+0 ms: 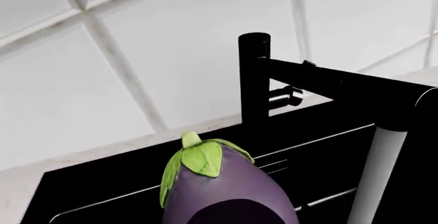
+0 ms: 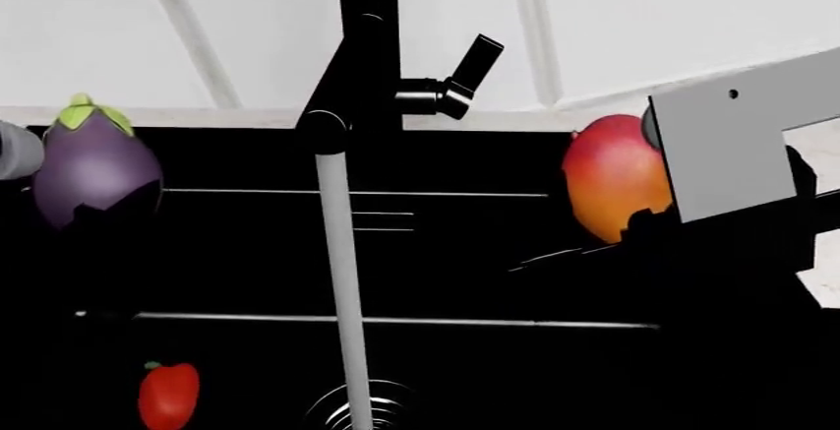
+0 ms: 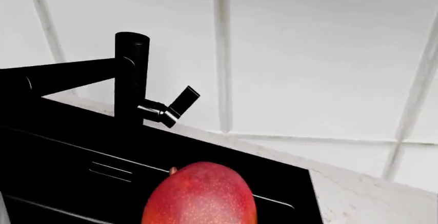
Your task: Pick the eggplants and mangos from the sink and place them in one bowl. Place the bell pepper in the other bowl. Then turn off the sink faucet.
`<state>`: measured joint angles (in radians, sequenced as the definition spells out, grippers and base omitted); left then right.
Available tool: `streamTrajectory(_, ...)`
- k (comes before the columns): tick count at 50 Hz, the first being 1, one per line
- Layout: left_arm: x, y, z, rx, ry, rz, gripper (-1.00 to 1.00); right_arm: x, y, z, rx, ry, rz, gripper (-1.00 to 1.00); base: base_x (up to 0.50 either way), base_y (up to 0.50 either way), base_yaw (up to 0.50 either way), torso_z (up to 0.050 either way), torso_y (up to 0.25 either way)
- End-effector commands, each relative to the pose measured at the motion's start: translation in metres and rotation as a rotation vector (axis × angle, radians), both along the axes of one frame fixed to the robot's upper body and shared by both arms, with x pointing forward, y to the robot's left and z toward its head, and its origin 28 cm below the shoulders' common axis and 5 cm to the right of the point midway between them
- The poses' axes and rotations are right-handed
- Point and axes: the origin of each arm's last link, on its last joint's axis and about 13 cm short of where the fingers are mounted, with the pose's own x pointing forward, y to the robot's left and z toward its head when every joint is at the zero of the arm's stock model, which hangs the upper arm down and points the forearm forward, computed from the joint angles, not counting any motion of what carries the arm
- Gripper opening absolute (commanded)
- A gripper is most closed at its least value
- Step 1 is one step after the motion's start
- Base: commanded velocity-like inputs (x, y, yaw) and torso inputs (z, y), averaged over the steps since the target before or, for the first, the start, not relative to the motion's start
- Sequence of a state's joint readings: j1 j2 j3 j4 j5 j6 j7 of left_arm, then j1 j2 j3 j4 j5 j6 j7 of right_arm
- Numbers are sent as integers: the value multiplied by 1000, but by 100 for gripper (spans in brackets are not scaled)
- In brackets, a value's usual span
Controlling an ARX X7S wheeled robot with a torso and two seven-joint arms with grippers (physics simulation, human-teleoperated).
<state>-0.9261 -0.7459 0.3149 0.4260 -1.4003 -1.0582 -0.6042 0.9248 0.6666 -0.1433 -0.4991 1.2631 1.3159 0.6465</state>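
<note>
Both arms lifting fruit out of the sink (image 2: 735,391), with the faucet (image 2: 361,66) as landmark.

Far left of the faucet: an eggplant (image 2: 92,169), cap uppermost, is raised to about the level of the sink's back rim. The left gripper's fingers are dark against the black basin and barely separable from it; only a grey arm segment shows at the picture's edge. In the left wrist view the eggplant (image 1: 219,188) fills the foreground just ahead of the camera, so the left gripper is judged to be pinching the eggplant, held upright and clear of the rim for carrying out.

Below and left of the faucet: the bell pepper (image 2: 168,394) lies on the sink floor, untouched, near the drain (image 2: 365,405).

At the faucet: a stream of water (image 2: 338,282) falls from the spout to the drain, and the lever (image 2: 459,76) is tilted up and to the right; the water is judged not yet turned off.

Right of the faucet: a mango (image 2: 617,179) is raised to rim height, red end up, partly covered by the grey right arm (image 2: 742,145). The right wrist view shows the mango (image 3: 200,196) directly ahead of the camera, so the right gripper likely pinches it too, though its fingers cannot be made out.

No bowl appears in any view. The faucet column and stream stand between the two arms; neither fruit touches them.
</note>
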Motion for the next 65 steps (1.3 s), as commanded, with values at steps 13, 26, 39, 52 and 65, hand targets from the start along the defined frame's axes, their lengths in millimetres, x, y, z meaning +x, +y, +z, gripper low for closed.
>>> streamTrajectory(13,-5,2,-8,3,-55,45,-100,-23,-6,-9,-20,-49,-97,-100,0,0,0,0,0)
streamTrajectory(26,-8,1,-12,1,-43,48,-100,-26,-3,-18,-25,-11,-95,-100,-204,0,0,0,0)
streamTrajectory(39,-8,1,-10,-3,-47,42,-100,-27,-3,-20,-22,-8,-101,-100,-343,0,0,0,0)
streamTrajectory(52,-6,0,-10,-12,-48,42,-100,-26,-2,-22,-19,-6,-105,-100,-302,-65,0,0,0)
streamTrajectory(65,-7,-3,-10,-19,-49,34,-100,-31,-5,-23,-14,-17,-121,-100,-349,-418,0,0,0)
